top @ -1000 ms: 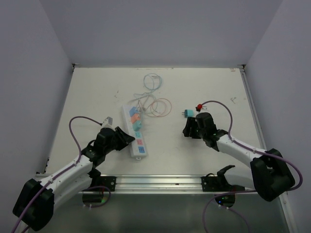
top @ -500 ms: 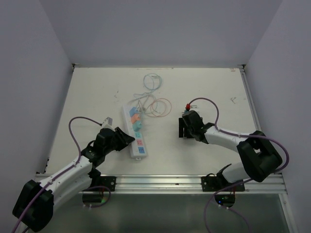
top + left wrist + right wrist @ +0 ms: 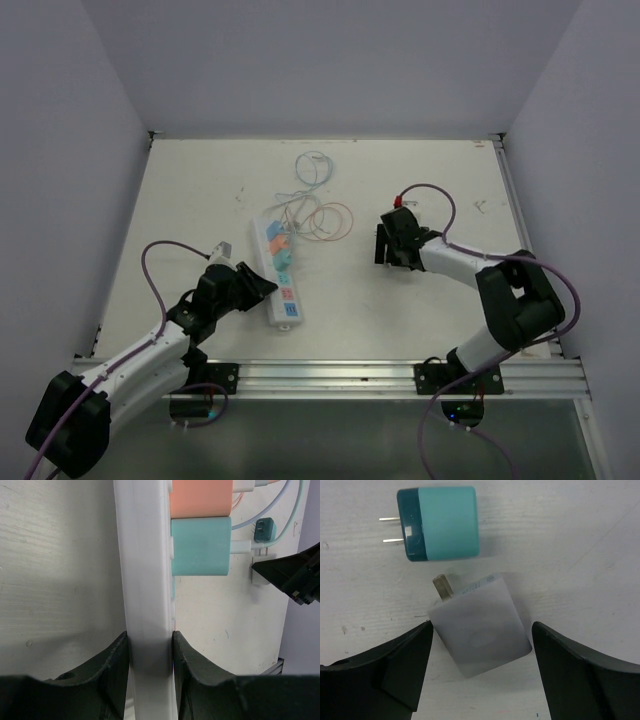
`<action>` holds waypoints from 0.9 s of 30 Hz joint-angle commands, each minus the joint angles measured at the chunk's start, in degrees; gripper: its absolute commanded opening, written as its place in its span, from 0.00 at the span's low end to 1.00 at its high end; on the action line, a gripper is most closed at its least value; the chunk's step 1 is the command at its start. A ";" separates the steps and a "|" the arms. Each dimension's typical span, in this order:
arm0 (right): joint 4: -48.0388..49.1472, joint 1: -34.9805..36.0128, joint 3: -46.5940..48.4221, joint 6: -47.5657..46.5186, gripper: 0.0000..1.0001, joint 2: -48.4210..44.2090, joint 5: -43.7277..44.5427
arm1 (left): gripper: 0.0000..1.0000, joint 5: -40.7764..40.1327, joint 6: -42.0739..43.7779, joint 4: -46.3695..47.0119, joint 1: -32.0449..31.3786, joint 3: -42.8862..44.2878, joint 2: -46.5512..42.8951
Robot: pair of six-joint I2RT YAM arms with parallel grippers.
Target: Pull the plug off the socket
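The socket, a long white power strip (image 3: 279,270), lies on the table left of centre. My left gripper (image 3: 256,286) is shut on its near end; in the left wrist view the fingers (image 3: 116,665) press the top and underside of the strip (image 3: 145,570). A teal plug (image 3: 201,547) and an orange plug (image 3: 201,497) sit in its outlets. My right gripper (image 3: 384,246) is open and low over the table. In its wrist view a loose white plug (image 3: 479,630) lies between the open jaws and a loose teal plug (image 3: 442,523) lies just beyond.
Thin light-blue and orange cables (image 3: 318,212) coil on the table behind the strip. The two loose plugs (image 3: 262,532) and my right gripper (image 3: 295,577) show right of the strip. White walls enclose the table on three sides.
My right gripper has swung left and farther back over the two loose plugs, covering them in the top view. The left arm and the strip have not moved.
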 commanded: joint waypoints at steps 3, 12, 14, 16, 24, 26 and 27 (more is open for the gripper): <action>-2.06 -1.29 4.27 -0.73 0.93 -5.08 -5.98 | 0.00 0.94 2.52 -2.39 0.03 -1.14 0.19; 7.05 4.77 2.69 10.07 0.93 -13.79 -21.38 | 0.00 1.38 2.70 -1.95 0.03 -1.05 0.98; 9.09 7.23 2.78 12.53 0.93 -13.45 -22.62 | 0.00 1.56 2.70 -1.86 0.03 -1.05 1.07; 12.17 9.33 3.04 14.04 0.93 -12.22 -23.85 | 0.00 1.56 2.52 -1.86 0.03 -1.05 1.15; 18.24 17.77 7.96 18.26 0.86 -2.99 -24.12 | 0.00 2.09 2.61 -1.33 0.03 -0.96 1.77; 19.38 18.83 9.54 18.70 0.83 -0.54 -23.86 | 0.00 2.17 2.61 -1.51 0.03 -0.96 1.68; 19.39 19.53 10.07 18.96 0.82 0.35 -23.94 | 0.00 2.09 2.52 -1.68 0.03 -0.96 1.59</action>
